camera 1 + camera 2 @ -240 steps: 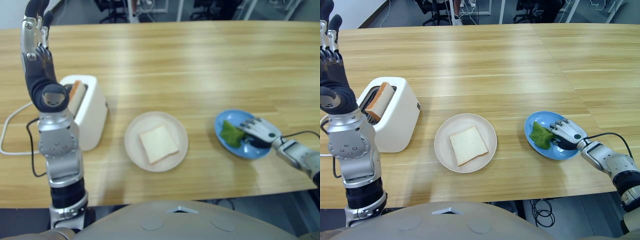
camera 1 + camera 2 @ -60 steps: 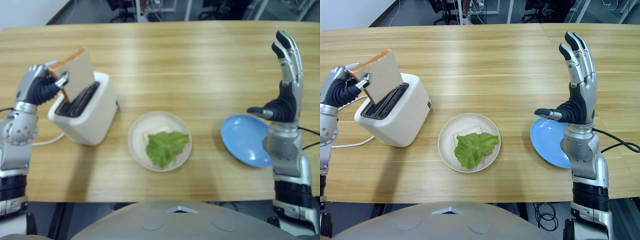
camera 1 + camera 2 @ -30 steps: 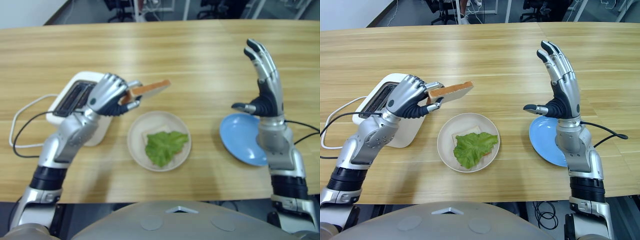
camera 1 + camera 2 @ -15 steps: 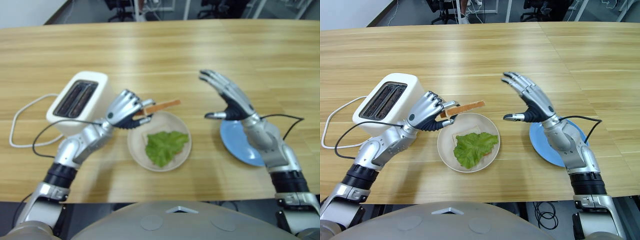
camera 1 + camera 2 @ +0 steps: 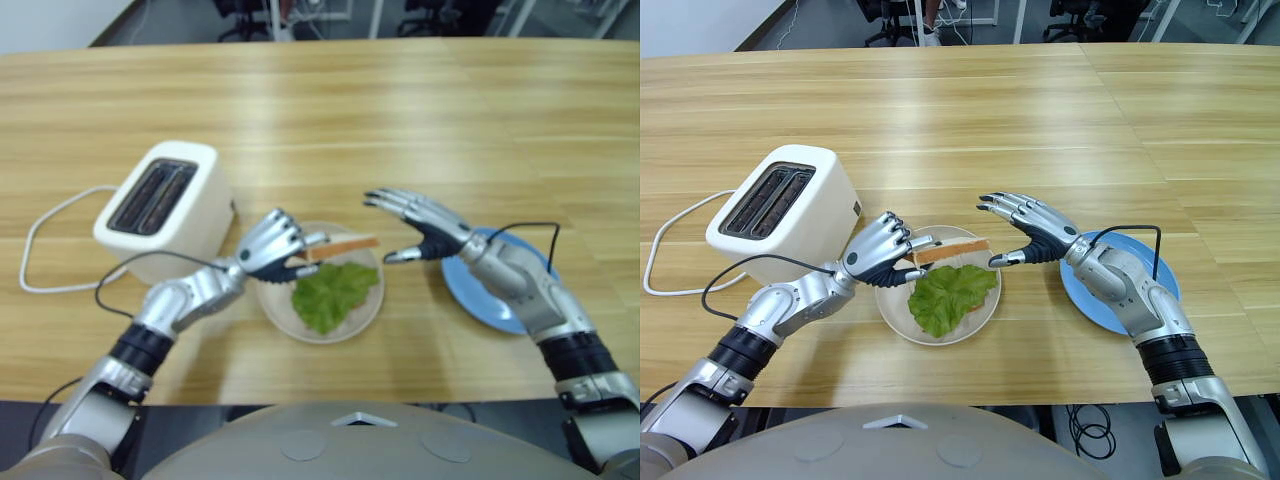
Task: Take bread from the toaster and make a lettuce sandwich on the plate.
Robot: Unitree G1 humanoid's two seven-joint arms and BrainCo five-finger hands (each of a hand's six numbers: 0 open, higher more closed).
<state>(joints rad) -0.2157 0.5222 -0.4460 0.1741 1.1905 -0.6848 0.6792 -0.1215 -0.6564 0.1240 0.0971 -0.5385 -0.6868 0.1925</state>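
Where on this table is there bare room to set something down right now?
The table's whole far half, beyond the toaster and both hands, is bare, as is the stretch right of the blue plate. Crowded: over the plate, where the left hand holding bread and the right hand hover close.

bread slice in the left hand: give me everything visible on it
The bread slice is thin, seen almost edge-on: a tan-brown crust edge with a paler face. It is held nearly upright, long side running left to right. The left hand grips its left end with curled fingers. The rest reaches out over the back of the plate, just above the lettuce; whether it touches the leaf cannot be told. The open right hand is near its free end, contact unclear.
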